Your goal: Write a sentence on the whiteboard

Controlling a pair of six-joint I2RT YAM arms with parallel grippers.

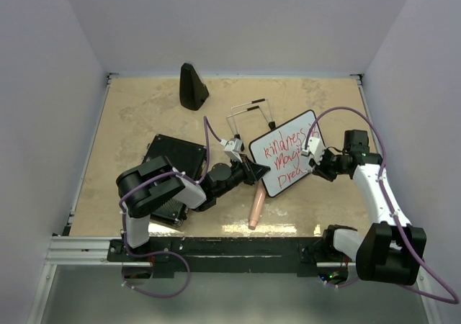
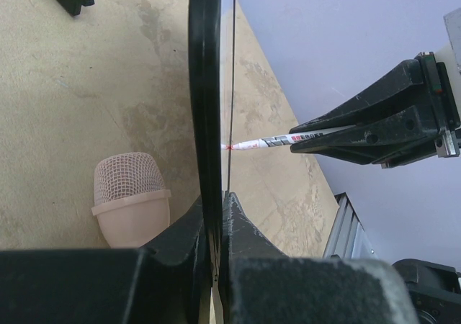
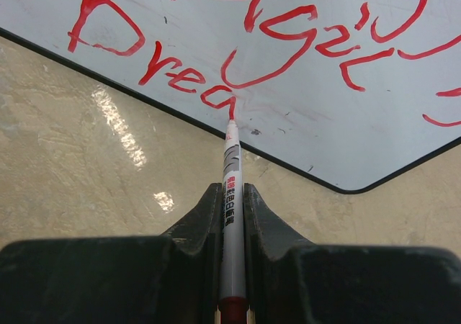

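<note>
The whiteboard point(image 1: 285, 151) stands tilted at mid table, with red handwriting in three lines across it. My left gripper point(image 1: 253, 171) is shut on the board's lower left rim; the left wrist view shows that black rim point(image 2: 205, 86) edge-on between the jaws of the left gripper point(image 2: 216, 198). My right gripper point(image 1: 315, 167) is shut on a grey marker with a red end. In the right wrist view the marker point(image 3: 232, 209) runs out between the jaws of the right gripper point(image 3: 231, 189). Its tip touches the whiteboard point(image 3: 324, 108) at the end of the bottom line, "Drea".
A pink mesh-headed object point(image 1: 256, 207) lies on the table just in front of the board and shows again beside my left fingers point(image 2: 133, 194). A black ribbed case point(image 1: 176, 173) lies under the left arm. A black wedge point(image 1: 193, 86) stands at the back. Wire stand legs point(image 1: 252, 111) stick out behind the board.
</note>
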